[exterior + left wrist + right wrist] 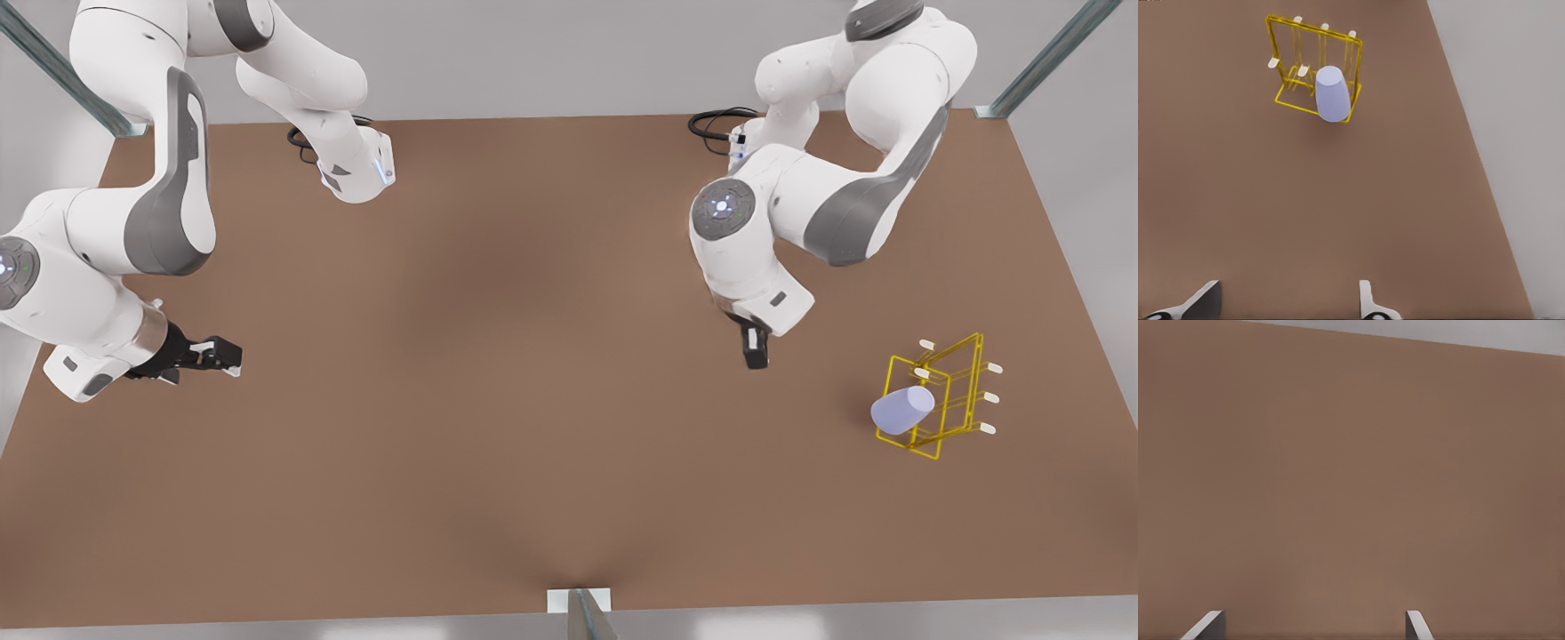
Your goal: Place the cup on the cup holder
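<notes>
The lavender-blue cup [902,410] [1332,94] hangs tilted on a peg of the yellow wire cup holder [945,391] [1286,99], near the table's edge on the front view's right. Nothing grips the cup. My left gripper [756,352] [1289,288] hovers over the table to the front view's left of the holder, well apart from it, open and with nothing between its fingers. My right gripper [220,356] [1314,615] waits far off on the front view's left, also open with nothing in it, over bare brown table.
The brown table [533,400] stretches wide between the two arms. Its edge runs to the front view's right of the cup holder, with grey floor [1511,100] beyond. Metal frame posts [1049,58] stand at the corners and a bracket [580,604] at the near edge.
</notes>
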